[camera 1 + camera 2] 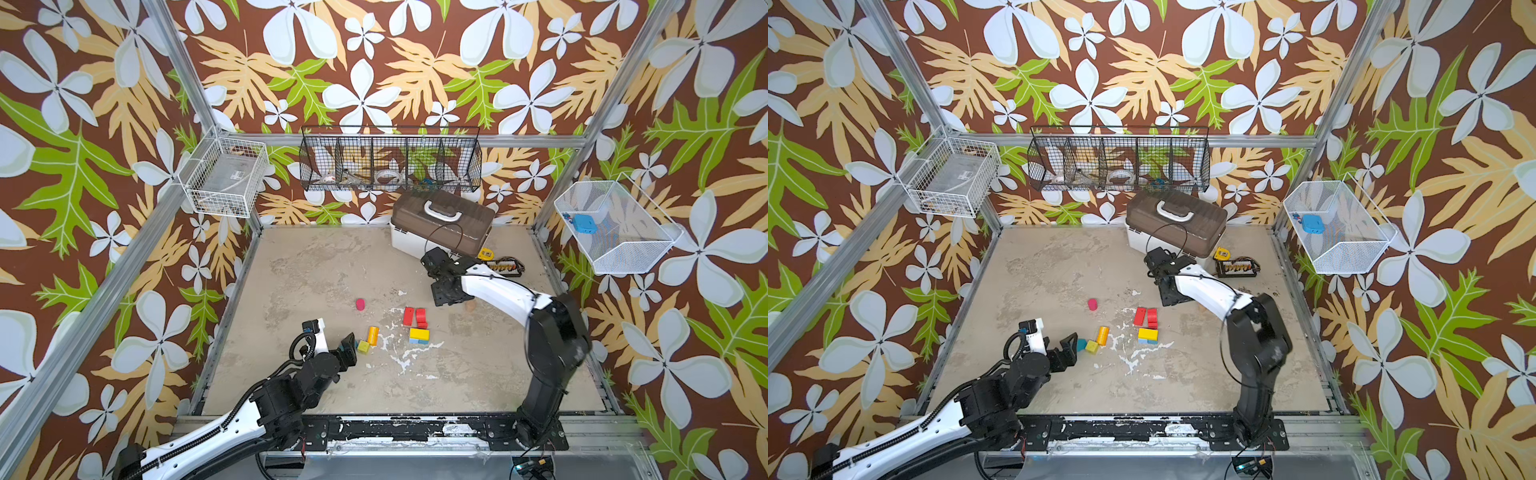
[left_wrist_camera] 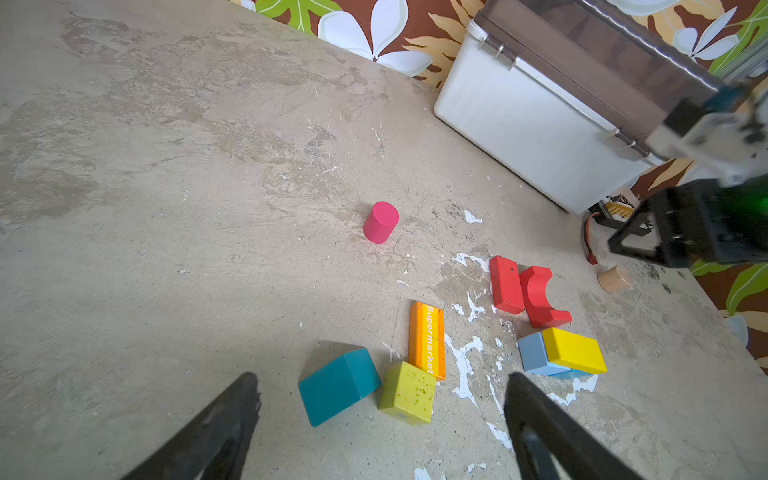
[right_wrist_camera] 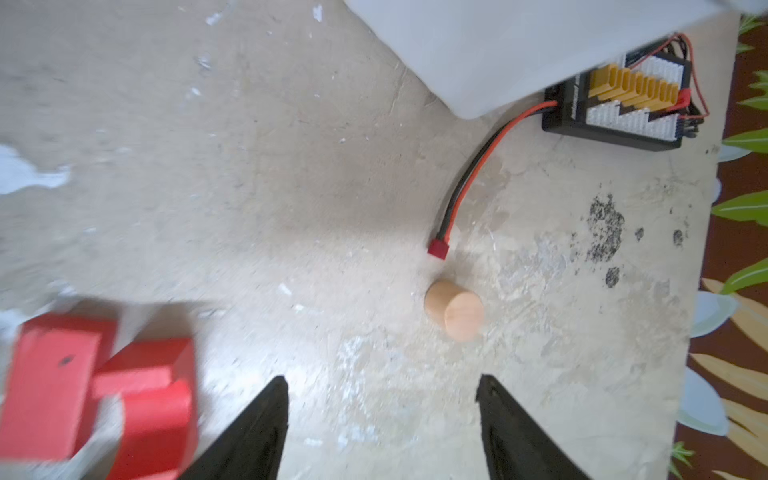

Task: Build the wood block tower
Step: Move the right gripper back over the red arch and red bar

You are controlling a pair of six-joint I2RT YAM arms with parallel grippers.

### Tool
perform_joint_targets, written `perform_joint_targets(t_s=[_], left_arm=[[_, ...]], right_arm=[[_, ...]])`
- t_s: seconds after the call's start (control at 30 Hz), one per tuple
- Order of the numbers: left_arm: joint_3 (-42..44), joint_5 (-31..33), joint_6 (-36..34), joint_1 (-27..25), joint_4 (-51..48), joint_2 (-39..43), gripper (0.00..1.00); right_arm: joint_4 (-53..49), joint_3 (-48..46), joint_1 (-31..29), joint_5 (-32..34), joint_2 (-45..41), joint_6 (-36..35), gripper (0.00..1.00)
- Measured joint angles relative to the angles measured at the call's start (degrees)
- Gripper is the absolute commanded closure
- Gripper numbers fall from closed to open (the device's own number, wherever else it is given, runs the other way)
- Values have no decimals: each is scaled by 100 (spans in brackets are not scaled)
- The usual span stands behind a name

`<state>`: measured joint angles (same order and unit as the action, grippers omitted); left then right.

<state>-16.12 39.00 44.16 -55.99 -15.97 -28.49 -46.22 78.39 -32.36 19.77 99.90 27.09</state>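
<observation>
Right wrist view: pick step; right gripper (image 3: 382,377) jaws apart, empty, short of wood cylinder (image 3: 455,309); left gripper (image 2: 381,374) jaws likewise. Next: straddle cylinder, close.

The short bare-wood cylinder (image 3: 455,309) is unpainted and matt. The red rectangular block (image 2: 505,284) and red arch block (image 2: 540,299) carry smooth, matt paint. The beige tabletop (image 2: 166,208) is rough and mottled, its coating chipped to white. The white case (image 2: 519,120) is smooth plastic; its brown lid (image 2: 582,45) is translucent plastic.
</observation>
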Motion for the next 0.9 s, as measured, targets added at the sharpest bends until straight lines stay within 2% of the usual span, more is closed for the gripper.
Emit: perform_joint_targets(t_s=[0.1,0.2,0.33,0.5,0.67,0.9], left_arm=[[-2,17,2,0,0,-101,1],[-57,125,7,0,0,-190,0],[-151,485,4,0,0,-195,0],[-162,1025,57,0,-7,-140,0],[-114,1137,66,0,-2,-31,0],[-66,1126,17,0,66,-96,0]], right_arm=[[688,-1008,-118,-372,-1222,173,16],[1325,-1961,-411,-756,-2315,378,15],[2006,-2726,-802,-1064,-3012,625,15],[2697,-3187,-1119,-1193,-3117,861,18],[3309,-3327,-1333,-1029,-3093,935,26],[3488,-2420,-2771,-592,-2181,863,29]])
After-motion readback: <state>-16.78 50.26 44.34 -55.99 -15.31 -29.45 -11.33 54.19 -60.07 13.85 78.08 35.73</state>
